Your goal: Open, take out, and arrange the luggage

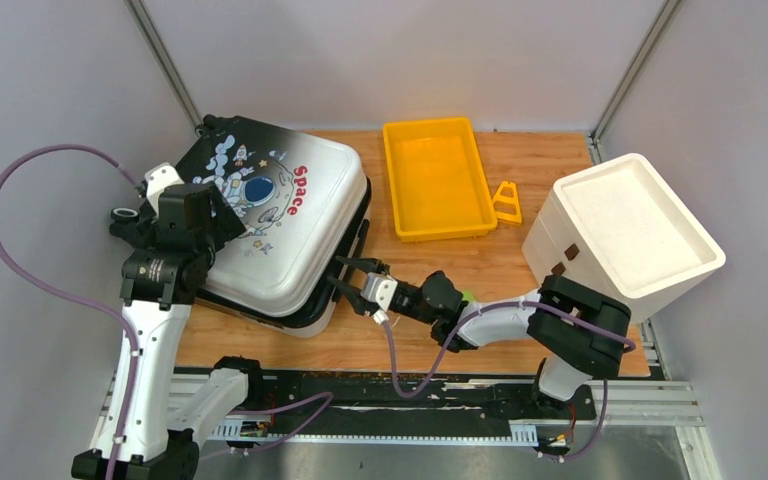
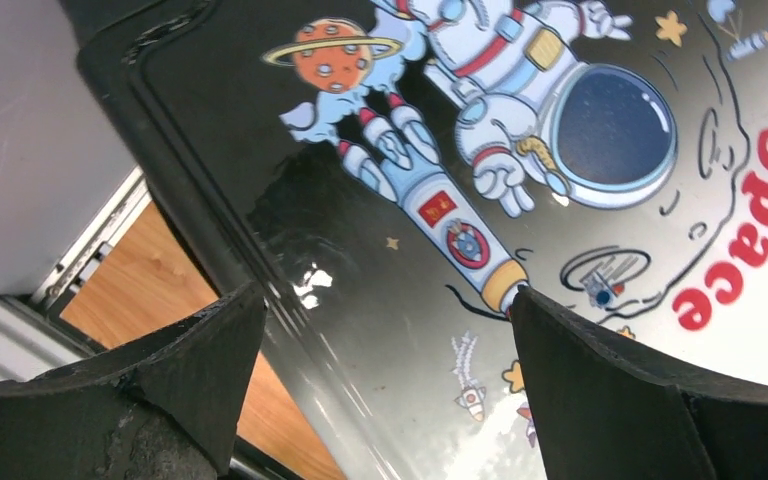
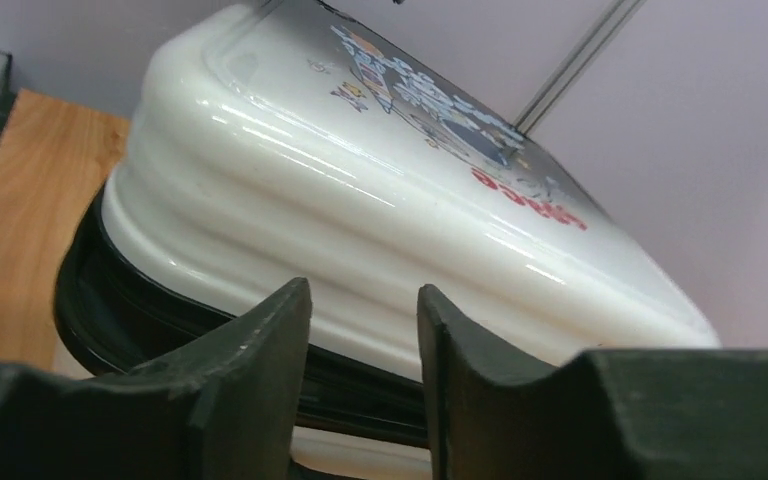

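Lying flat, left on surface (image 1: 460,275): luggage (image 1: 290,230), seemingly shut; left gripper (image 2: 385,300) wide open above it; right gripper (image 3: 363,290) half-parted, empty, at seam (image 3: 160,320). Risk: slips off glossy curve, shoves case sideways.

Twin white-and-black robot arms: the left arm (image 1: 145,350) and the right arm (image 1: 500,318) pair glossy white link shells with chunky black joint housings. A mauve cable (image 1: 15,200) curves off the left arm in a broad loop. A second mauve cable (image 1: 405,372) runs along the right arm, cinched with small white ties. A tiny green mark (image 1: 468,296) dots the right forearm. A white camera block (image 1: 163,180) caps the left wrist. The left gripper (image 2: 385,300) and the right gripper (image 3: 362,290) carry matte black, wedge-shaped fingers with grainy, scuffed faces.
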`<state>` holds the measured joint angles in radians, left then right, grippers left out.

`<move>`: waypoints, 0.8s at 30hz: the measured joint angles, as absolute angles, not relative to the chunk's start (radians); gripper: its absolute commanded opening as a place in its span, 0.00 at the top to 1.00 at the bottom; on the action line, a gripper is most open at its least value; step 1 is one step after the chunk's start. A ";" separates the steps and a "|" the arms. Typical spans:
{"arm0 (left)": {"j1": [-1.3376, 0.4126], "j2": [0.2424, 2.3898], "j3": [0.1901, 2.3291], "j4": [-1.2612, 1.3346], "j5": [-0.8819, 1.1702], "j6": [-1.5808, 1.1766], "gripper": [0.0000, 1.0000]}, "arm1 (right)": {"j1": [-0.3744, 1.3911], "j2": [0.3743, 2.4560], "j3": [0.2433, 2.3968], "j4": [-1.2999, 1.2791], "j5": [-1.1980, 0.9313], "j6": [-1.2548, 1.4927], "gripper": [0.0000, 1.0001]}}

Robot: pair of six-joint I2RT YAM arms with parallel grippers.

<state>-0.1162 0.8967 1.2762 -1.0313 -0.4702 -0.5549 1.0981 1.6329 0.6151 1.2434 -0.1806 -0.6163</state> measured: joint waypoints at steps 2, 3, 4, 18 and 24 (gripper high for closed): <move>-0.115 0.892 1.276 -1.045 -0.515 -0.598 0.03 | 1.125 1.631 0.623 1.219 -0.106 -0.500 0.60; -0.115 0.892 1.276 -1.055 -0.534 -0.615 0.03 | 1.134 1.627 0.638 1.183 -0.069 -0.430 0.55; -0.115 0.894 1.276 -1.068 -0.554 -0.631 0.03 | 1.144 1.618 0.669 1.105 -0.018 -0.322 0.48; -0.100 0.918 1.276 -1.261 -0.789 -0.880 0.05 | 1.151 1.567 0.889 0.519 0.133 0.327 0.60; -0.038 0.918 1.276 -1.362 -0.786 -1.021 0.10 | 1.178 1.572 0.779 0.609 0.067 0.039 0.52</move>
